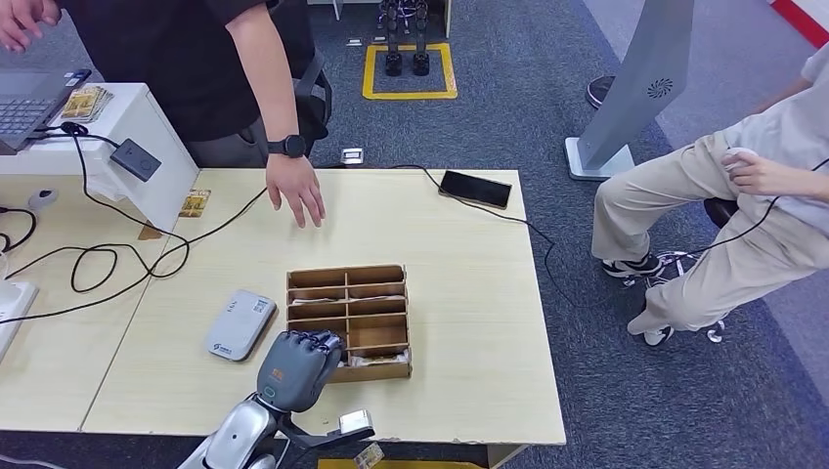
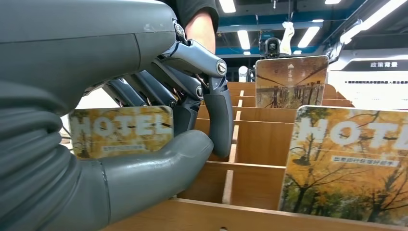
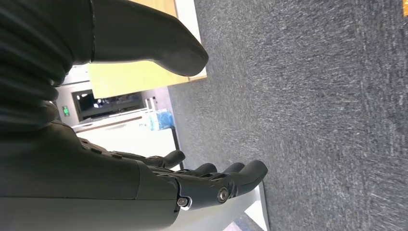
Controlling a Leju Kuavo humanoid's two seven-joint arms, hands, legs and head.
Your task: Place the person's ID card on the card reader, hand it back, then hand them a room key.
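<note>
A black phone (image 1: 475,188) lies near the far edge of the pale wooden table (image 1: 469,303), with a black cable (image 1: 547,259) running from it over the table's right edge down to the grey carpet (image 1: 508,107). On the left, a white stand (image 1: 147,147) carries an open laptop (image 1: 29,103), a small stack of cards (image 1: 86,102) and a dark adapter (image 1: 135,159), while looped black cables (image 1: 93,264) trail across the tabletop below it. Beyond the table a yellow square (image 1: 409,71) is marked on the carpet, a grey kiosk base (image 1: 635,88) stands to the right, and a seated person in beige trousers (image 1: 684,234) holds a small white device (image 1: 740,156).
</note>
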